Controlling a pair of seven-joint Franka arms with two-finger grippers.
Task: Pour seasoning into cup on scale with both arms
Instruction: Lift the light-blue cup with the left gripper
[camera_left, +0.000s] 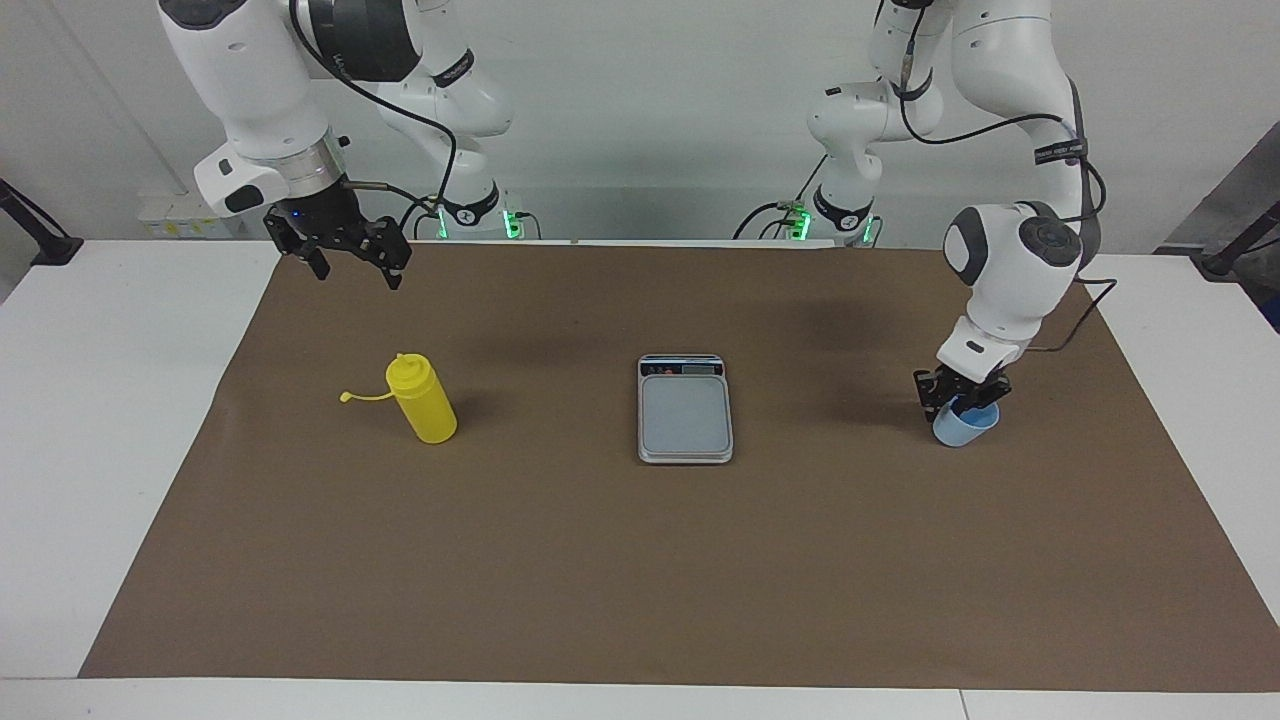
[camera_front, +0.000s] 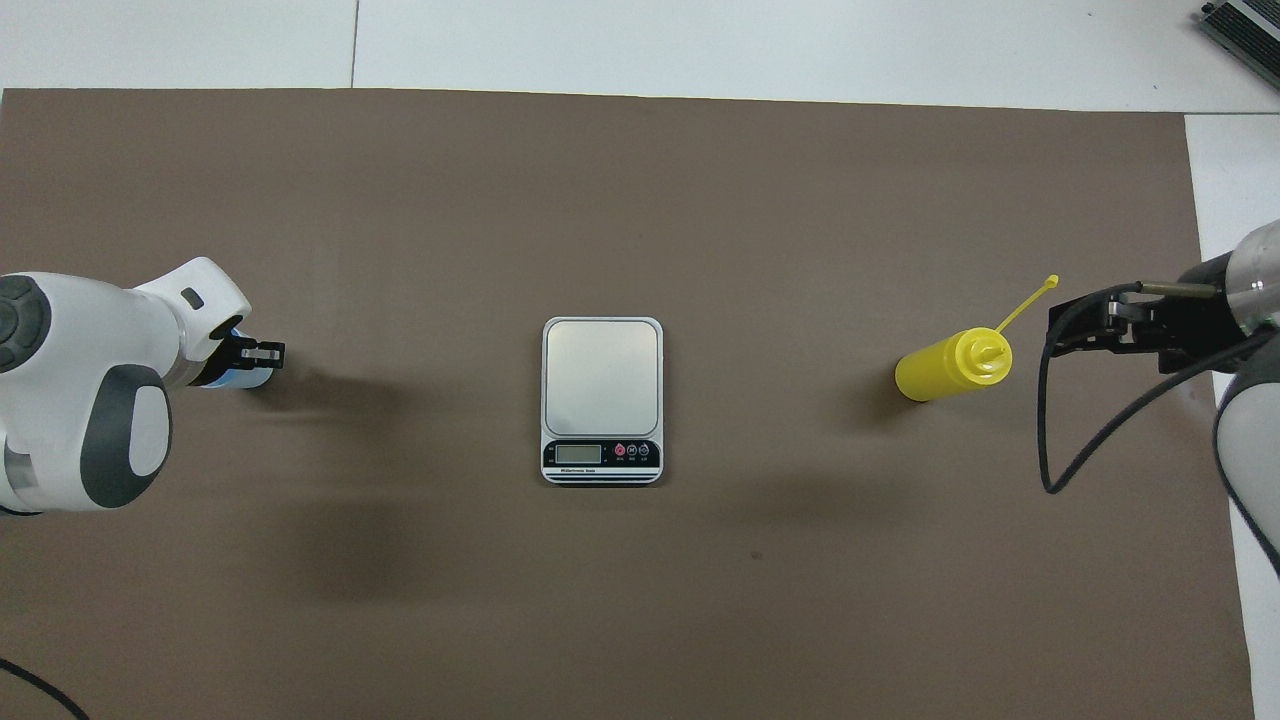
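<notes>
Left gripper (camera_left: 962, 405) down at the cup (camera_left: 968, 427), fingers around its rim; scale (camera_left: 685, 410) at nine o'clock in facing view. Right gripper (camera_left: 345, 250) spread, holding nothing, above the seasoning (camera_left: 424, 401).

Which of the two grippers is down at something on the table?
The left gripper, down at the blue cup. The right gripper hangs above the mat, apart from the yellow bottle.

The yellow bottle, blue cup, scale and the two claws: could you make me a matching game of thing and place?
Things:
1 yellow bottle
2 blue cup
3 scale
4 right gripper

Places:
A mid-mat, plate bare
B at the left gripper
C raised in the air
D standing toward the right arm's end

Pairs: 1-D, 2-B, 3-A, 4-C
</notes>
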